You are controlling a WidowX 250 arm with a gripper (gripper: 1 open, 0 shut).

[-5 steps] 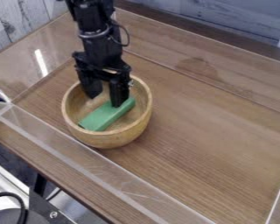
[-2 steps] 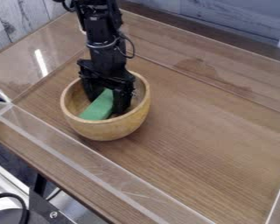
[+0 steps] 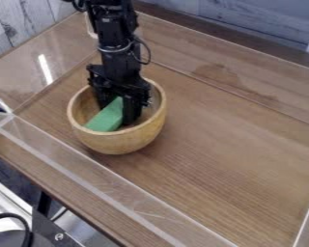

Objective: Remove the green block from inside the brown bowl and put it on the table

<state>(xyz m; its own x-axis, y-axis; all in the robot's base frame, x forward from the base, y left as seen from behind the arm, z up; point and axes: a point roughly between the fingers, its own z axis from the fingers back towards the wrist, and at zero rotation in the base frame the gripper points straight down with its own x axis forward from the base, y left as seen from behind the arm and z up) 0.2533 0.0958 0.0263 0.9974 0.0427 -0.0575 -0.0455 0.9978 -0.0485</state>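
Observation:
The brown bowl [image 3: 120, 145] stands on the table [image 3: 235, 145] at the left of the view. Inside it lies the green block [image 3: 107, 119], slanting from the bowl's lower left up toward the middle. My gripper [image 3: 123, 104] points straight down into the bowl. Its black fingers [image 3: 138, 100] sit on either side of the block's upper end and hide that end. The jaws are shut on the block, which rests low in the bowl.
Clear acrylic walls [image 3: 67, 178] run along the table's edges, with the front one close to the bowl. Bare wood-grain tabletop stretches to the right of the bowl and in front of it.
The gripper has sunk a little deeper into the bowl and its fingers have closed in on the block's upper end. The block now shows further left beneath the fingers.

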